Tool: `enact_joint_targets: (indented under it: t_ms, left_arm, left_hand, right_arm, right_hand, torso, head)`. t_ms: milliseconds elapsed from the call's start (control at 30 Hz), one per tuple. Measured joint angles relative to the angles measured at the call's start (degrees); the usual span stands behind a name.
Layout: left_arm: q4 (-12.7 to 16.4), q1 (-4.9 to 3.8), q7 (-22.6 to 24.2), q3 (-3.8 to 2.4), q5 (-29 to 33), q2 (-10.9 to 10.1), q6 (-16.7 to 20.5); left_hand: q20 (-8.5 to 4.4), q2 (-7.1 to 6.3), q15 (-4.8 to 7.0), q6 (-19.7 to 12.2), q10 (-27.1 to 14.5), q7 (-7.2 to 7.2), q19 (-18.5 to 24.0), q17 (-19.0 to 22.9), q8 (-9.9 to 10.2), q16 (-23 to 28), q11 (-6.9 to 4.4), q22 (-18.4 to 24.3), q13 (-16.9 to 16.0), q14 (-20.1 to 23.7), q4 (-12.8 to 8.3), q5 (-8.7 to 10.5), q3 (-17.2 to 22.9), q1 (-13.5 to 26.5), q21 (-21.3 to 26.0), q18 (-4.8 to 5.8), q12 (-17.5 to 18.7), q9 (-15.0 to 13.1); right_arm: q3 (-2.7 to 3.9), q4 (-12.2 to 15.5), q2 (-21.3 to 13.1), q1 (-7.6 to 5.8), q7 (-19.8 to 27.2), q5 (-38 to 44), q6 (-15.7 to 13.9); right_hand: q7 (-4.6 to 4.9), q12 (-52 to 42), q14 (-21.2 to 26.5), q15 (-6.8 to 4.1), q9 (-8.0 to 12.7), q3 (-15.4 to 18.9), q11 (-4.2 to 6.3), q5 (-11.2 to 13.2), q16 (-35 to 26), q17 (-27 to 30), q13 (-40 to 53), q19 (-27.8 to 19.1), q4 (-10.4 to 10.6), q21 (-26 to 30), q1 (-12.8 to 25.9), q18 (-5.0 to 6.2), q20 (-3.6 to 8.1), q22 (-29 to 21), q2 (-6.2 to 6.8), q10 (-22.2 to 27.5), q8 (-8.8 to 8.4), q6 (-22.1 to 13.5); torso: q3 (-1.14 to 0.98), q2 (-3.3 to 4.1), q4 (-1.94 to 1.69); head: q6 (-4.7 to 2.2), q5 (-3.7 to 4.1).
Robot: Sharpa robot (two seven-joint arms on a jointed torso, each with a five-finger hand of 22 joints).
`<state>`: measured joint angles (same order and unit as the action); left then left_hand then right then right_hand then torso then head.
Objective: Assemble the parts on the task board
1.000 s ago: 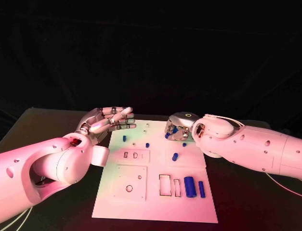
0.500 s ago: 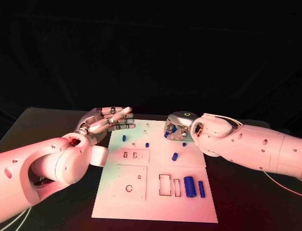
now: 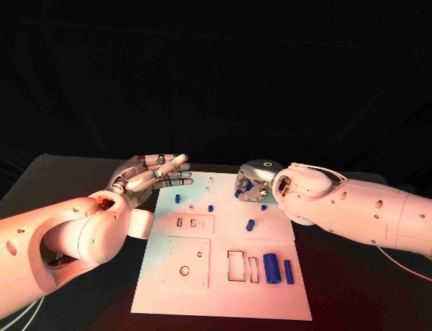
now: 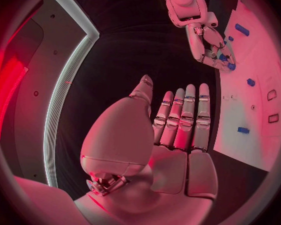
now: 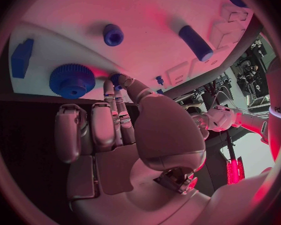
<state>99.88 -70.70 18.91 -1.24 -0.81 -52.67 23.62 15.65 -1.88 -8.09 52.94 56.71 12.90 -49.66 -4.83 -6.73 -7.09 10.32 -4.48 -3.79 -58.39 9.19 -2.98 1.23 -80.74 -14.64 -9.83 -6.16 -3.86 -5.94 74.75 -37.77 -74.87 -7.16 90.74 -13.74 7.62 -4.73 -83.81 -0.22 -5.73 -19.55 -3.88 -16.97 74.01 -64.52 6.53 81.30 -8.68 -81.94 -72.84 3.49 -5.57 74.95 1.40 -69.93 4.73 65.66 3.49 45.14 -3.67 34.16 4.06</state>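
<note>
Left hand [image 3: 154, 174] hovered by far left corner of white task board [image 3: 201, 289], fingers apart, grasping nothing. Right hand [image 3: 253, 183] at board's far edge; right wrist view showed fingertips pinching small blue peg [image 5: 117, 79] beside blue toothed gear [image 5: 72, 80], partly hidden in head view.

The room around me is dim and black beyond the table — pink-red light falls over both my arms and tints the task board [image 3: 226, 296], with a greenish patch on its left side. My left hand [image 4: 172, 135] glows red. At my wrists, straight edges bend toward the rim — my right hand [image 5: 134, 135] lies mostly in shadow.
</note>
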Motion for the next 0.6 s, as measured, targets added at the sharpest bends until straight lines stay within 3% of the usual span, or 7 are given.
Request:
enact_joint_targets:
  t_ms: [300, 600]
  left_arm:
    - [-0.3, -0.01, -0.2, 0.00, 0.0, 0.0, -0.1]
    - [-0.4, -0.02, -0.3, 0.00, 0.0, 0.1, -0.2]
  left_hand:
    - [0.00, 0.00, 0.00, 0.0, 0.0, 0.00, 0.0, 0.0, 0.0, 0.0, 0.00, 0.0, 0.0, 0.0, 0.0, 0.00, 0.0, 0.0, 0.0, 0.00, 0.0, 0.0]
    - [0.00, 0.00, 0.00, 0.0, 0.0, 0.00, 0.0, 0.0, 0.0, 0.0, 0.00, 0.1, 0.0, 0.0, 0.0, 0.00, 0.0, 0.0, 0.0, 0.01, 0.0, 0.0]
  right_arm:
    - [0.17, 0.6, 0.1, -0.12, -0.8, 0.2, -4.2]
    - [0.23, -1.6, 3.6, -0.24, -1.7, 0.5, -9.2]
  right_hand:
    - [-0.09, 0.0, -0.2, -0.21, -0.3, -0.2, 0.18, -0.3, 0.2, -0.3, 0.1, 0.5, 0.2, -0.7, 0.2, 0.00, 0.07, 0.0, 0.69, -0.4, 0.03, 0.5]
    - [-0.11, 0.0, -0.2, -0.21, -0.3, -0.2, 0.10, -0.3, 0.2, -0.4, 0.1, 0.9, 0.2, -0.7, 0.4, 0.01, 0.06, 0.0, 0.91, -0.5, 0.03, 0.5]
  torso:
    - [0.03, 0.06, -0.02]
    - [0.03, 0.13, -0.16]
  head:
    - [-0.49, -0.04]
    - [-0.64, -0.08]
